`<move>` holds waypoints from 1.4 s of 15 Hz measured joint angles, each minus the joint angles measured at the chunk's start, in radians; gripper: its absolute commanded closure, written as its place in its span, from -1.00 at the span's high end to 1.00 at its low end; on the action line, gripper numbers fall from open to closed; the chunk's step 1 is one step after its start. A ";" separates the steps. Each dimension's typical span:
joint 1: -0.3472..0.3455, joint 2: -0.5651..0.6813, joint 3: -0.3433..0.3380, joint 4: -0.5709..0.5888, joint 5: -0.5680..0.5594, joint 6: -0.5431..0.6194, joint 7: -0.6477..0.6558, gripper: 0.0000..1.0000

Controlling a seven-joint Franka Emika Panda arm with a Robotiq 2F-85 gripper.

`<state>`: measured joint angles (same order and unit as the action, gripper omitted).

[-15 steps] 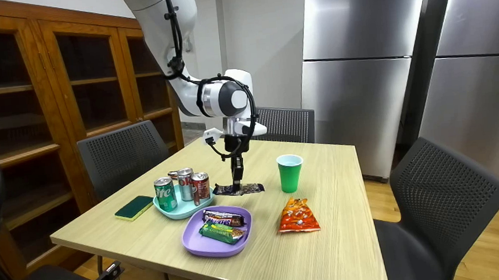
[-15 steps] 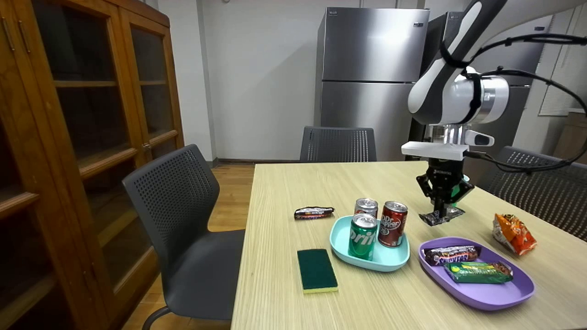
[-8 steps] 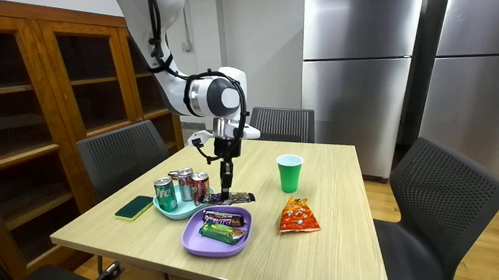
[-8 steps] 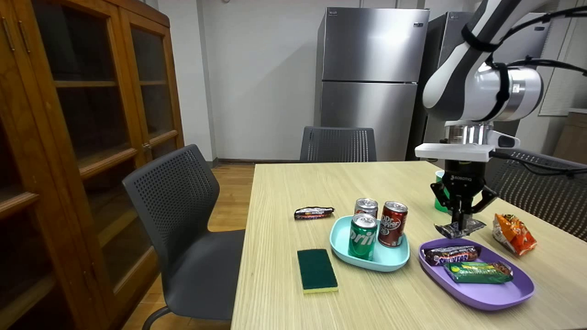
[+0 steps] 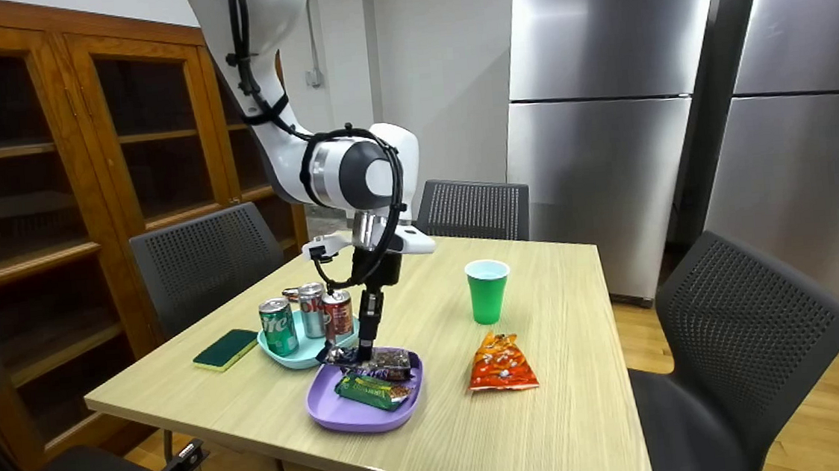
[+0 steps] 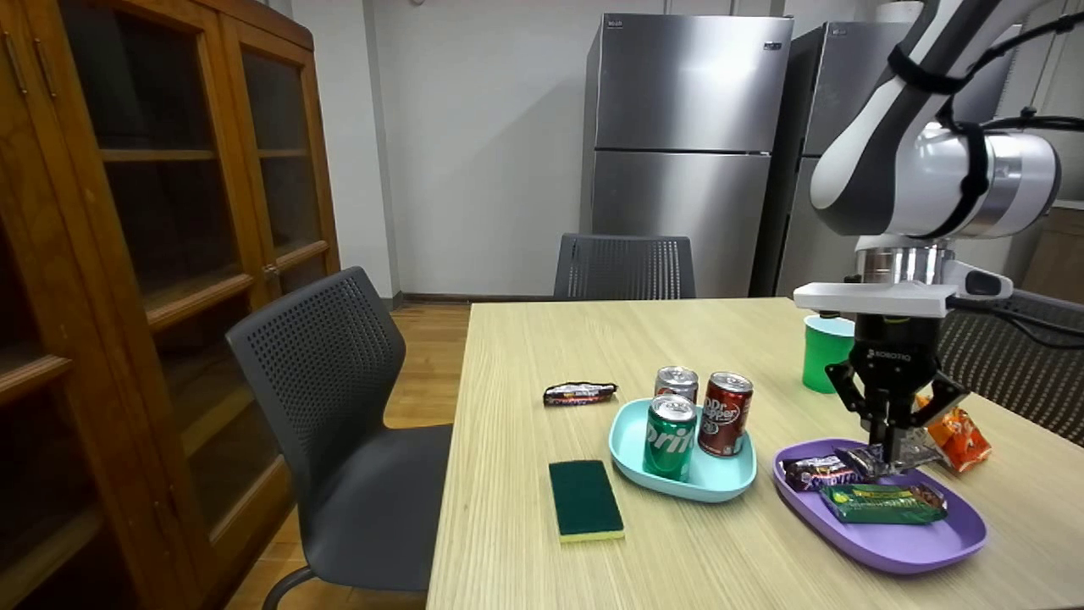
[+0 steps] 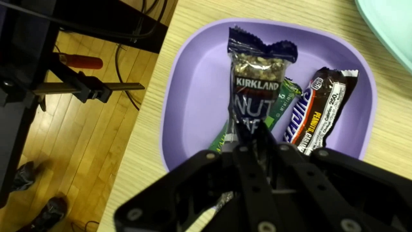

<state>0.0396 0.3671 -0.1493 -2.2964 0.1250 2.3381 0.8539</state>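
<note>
kirkland nut bar is pinched near its middle by the tool, whose jaws are closed on it. it hangs over the purple plate; in the wrist view it crosses a green-wrapped bar, with a snickers bar just beside it, and whether it touches either one cannot be told. both of those bars lie inside the plate. just beside the purple plate, a turquoise plate holds a sprite can, a silver can and a dr pepper can, all upright. a green and yellow sponge lies on the light wooden bench next to the turquoise plate, and a small dark-wrapped bar lies on the bench as well, near the cans but apart from them. a green cup stands upright, well apart from the cans, with an orange bag near it. dark chairs stand around the bench, and beyond it are two steel fridges and a glass-fronted wooden cabinet
</note>
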 measured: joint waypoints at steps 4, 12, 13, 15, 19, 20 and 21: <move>-0.013 0.005 -0.002 -0.021 0.050 0.004 0.020 -0.95; -0.020 0.007 -0.031 -0.055 0.079 0.024 0.143 -0.95; -0.020 0.008 -0.032 -0.058 0.078 0.025 0.149 -0.95; -0.019 0.010 -0.032 -0.062 0.078 0.025 0.157 -0.29; -0.019 0.018 -0.032 -0.063 0.077 0.025 0.159 0.16; -0.019 0.020 -0.032 -0.063 0.077 0.025 0.162 0.28; -0.019 0.022 -0.032 -0.061 0.077 0.025 0.164 0.45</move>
<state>0.0203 0.3892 -0.1816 -2.3573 0.2025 2.3631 1.0179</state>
